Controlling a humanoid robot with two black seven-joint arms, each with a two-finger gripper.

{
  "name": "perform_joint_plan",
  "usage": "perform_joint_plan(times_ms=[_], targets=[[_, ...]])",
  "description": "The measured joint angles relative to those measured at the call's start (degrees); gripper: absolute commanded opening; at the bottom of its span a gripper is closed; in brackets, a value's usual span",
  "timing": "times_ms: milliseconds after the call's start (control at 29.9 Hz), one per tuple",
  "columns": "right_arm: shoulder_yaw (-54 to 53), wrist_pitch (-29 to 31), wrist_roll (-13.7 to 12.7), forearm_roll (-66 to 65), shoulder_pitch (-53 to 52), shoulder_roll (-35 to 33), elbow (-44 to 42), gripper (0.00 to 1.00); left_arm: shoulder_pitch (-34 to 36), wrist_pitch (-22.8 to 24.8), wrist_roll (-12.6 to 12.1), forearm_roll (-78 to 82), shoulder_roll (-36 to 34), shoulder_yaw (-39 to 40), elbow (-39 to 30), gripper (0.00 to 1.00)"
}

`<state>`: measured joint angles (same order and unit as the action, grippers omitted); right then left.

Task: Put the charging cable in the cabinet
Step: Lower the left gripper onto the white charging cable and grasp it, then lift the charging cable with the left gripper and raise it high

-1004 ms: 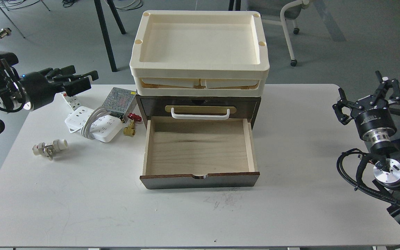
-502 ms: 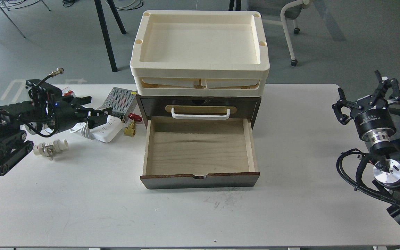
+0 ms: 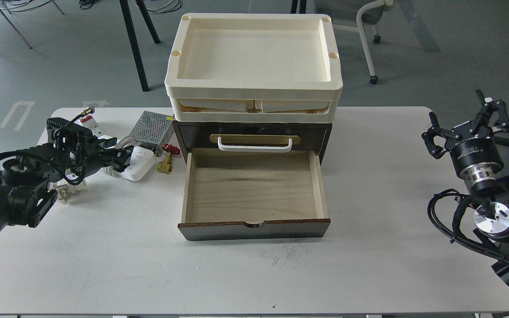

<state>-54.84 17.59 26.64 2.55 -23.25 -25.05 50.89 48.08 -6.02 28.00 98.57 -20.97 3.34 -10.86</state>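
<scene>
The charging cable [image 3: 142,161], a white power strip with its cord wound round it, lies on the table left of the cabinet, its left half hidden by my arm. My left gripper [image 3: 115,152] is down on the strip's wound middle, its fingers apart on either side of it. The cabinet [image 3: 320,132] is dark brown with a white handle [image 3: 254,144]; its light-wood drawer [image 3: 254,190] is pulled out and empty. My right gripper [image 3: 464,126] is open and empty, above the table's right edge, far from the cabinet.
Cream trays [image 3: 254,88] are stacked on the cabinet. A metal mesh box [image 3: 150,126] and a brass valve with a red handle [image 3: 167,159] lie between strip and cabinet. A white breaker with a red switch [image 3: 92,122] and a small white fitting [image 3: 65,189] lie by my left arm.
My left arm has come down and forward from above the table's left edge onto the power strip. The right arm and the drawer have not moved.
</scene>
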Motion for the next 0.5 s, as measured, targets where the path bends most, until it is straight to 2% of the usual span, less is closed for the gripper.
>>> perform_joint_plan(times_ms=[100,502], targets=[[0.0,0.0,0.0,0.0,0.0,0.0,0.0,1.0,0.0,0.2,0.0,-0.5,0.0,0.0,0.3,0.19],[0.0,0.0,0.0,0.0,0.0,0.0,-0.1,1.0,0.3,1.8,0.0,-1.2,0.0,0.3,2.3,0.11]])
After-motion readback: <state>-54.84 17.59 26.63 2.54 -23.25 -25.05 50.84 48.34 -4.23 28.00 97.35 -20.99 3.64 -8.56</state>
